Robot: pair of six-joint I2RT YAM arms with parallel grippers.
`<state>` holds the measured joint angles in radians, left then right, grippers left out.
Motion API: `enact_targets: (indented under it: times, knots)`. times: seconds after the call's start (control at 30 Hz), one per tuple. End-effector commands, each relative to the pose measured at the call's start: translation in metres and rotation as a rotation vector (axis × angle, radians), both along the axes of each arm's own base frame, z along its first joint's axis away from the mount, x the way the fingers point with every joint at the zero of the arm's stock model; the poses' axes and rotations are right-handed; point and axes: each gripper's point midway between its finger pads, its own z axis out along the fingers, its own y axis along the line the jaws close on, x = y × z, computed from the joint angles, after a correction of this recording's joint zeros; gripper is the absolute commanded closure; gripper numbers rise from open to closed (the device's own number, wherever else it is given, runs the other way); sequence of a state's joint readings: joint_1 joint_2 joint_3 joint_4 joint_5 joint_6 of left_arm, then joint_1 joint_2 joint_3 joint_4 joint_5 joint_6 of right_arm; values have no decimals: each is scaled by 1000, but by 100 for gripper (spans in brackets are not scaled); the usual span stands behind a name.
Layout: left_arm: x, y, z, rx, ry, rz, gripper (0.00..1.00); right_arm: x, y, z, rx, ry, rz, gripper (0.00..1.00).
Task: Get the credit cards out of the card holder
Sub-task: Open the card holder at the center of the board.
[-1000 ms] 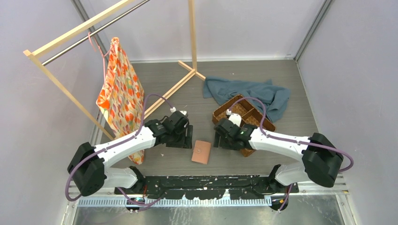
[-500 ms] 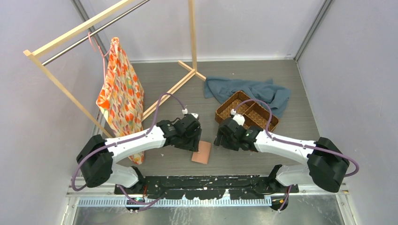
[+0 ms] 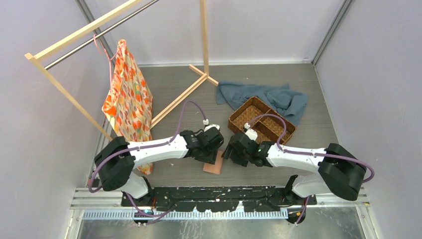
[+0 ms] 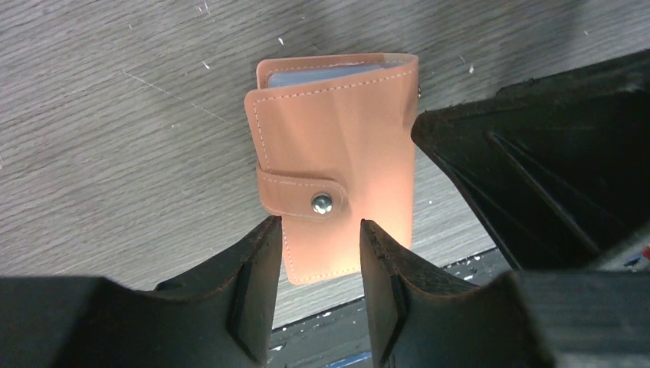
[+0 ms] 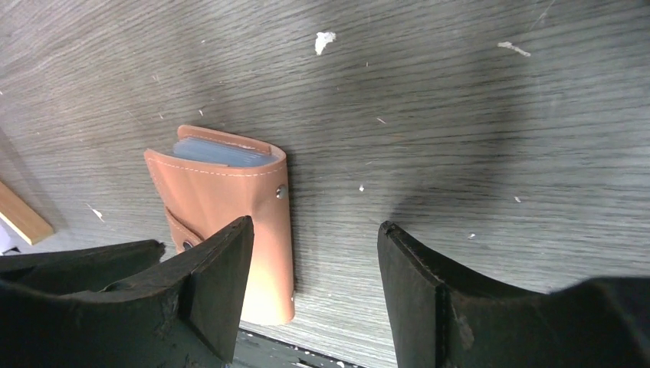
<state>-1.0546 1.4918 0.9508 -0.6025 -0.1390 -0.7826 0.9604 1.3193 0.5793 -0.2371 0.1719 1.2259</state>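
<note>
Both arms reach inward, low over the bench (image 3: 308,124), hands nearly meeting. Left hand (image 4: 318,230): released, fingers spread either side of the snap-tab end of the card holder (image 4: 337,130); contact cannot be told. Right hand (image 5: 314,238): released, bare bench and the holder's edge showing between its fingers, rest of holder behind the finger nearer the left hand. Far beyond left hand: wooden rack (image 3: 74,35), patterned fabric (image 3: 129,99) hanging. Beyond right hand: blue cloth (image 3: 268,97), three-compartment woven basket (image 3: 238,119). Holder lies flat, snapped shut; pale credit cards (image 5: 218,152) edge-on inside.

card holder (image 3: 214,166) on table (image 3: 174,82), basket (image 3: 238,118) behind (rightward)
</note>
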Motion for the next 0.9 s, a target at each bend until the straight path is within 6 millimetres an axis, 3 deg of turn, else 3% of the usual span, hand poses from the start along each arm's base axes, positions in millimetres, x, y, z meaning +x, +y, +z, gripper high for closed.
enact_targets:
  times: [0.0, 0.3, 0.7, 0.87]
  knots:
    - [13, -20, 6, -31, -53, 6, 57, 7, 7, 9, 57, -25, -39, 35]
    - [19, -29, -5, -18, -73, 20, 58, 3, 0, 4, 54, -17, -56, 35]
    - [18, -23, -9, 8, -68, 19, 99, -2, 2, 0, 83, 7, -56, 35]
    - [13, -23, 7, -58, -38, 14, 100, -2, 2, 2, 78, 2, -41, 35]
